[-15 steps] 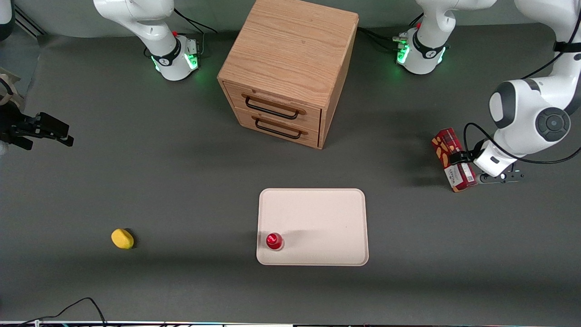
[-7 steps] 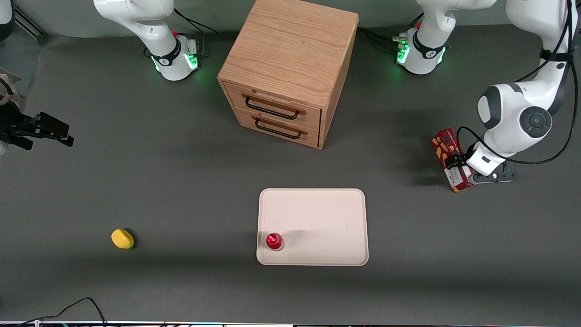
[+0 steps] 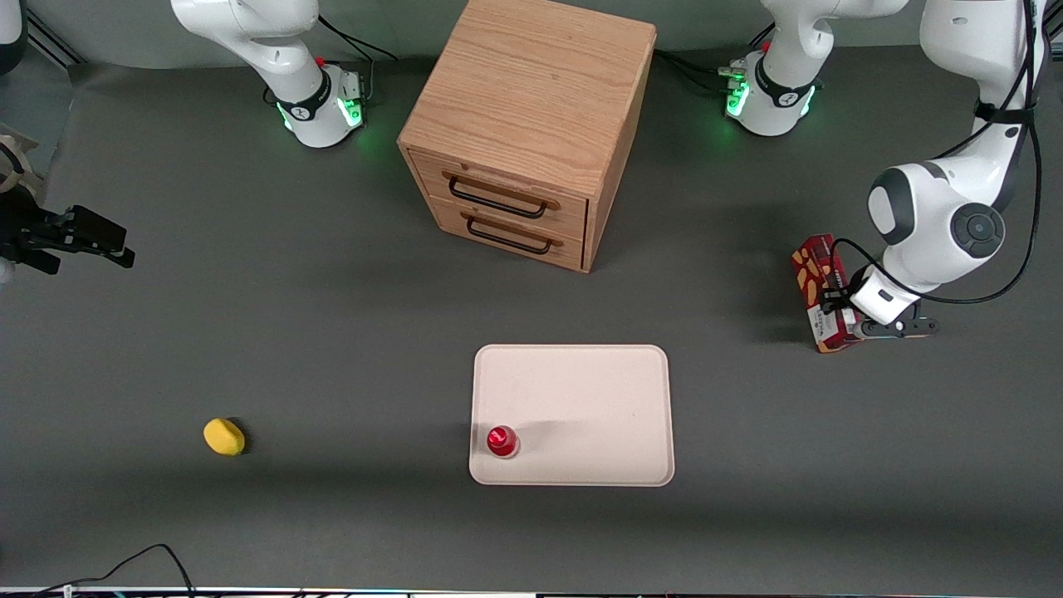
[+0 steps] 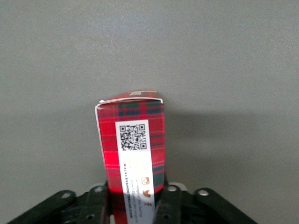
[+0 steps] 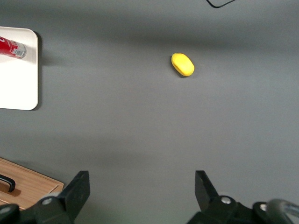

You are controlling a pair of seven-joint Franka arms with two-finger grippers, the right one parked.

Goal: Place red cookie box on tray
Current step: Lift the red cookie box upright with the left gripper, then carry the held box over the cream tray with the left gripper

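The red cookie box (image 3: 810,267), a slim dark-red carton with cookie pictures, lies on the grey table toward the working arm's end. My left gripper (image 3: 835,312) is down at its white-labelled end. The wrist view shows the tartan box (image 4: 133,135) with its QR label reaching away from the gripper (image 4: 134,205), a black finger pressed against each long side. The gripper is shut on the box. The cream-white tray (image 3: 598,390) lies flat near the table's middle, nearer the front camera than the box and well apart from it.
A small red-capped bottle (image 3: 502,441) stands in one corner of the tray. A wooden two-drawer cabinet (image 3: 523,124) sits farther from the camera than the tray. A yellow lemon-like object (image 3: 223,436) lies toward the parked arm's end.
The left arm has come down at the box and the gripper has closed on its labelled end. The gripped end of the box has turned a little toward the tray.
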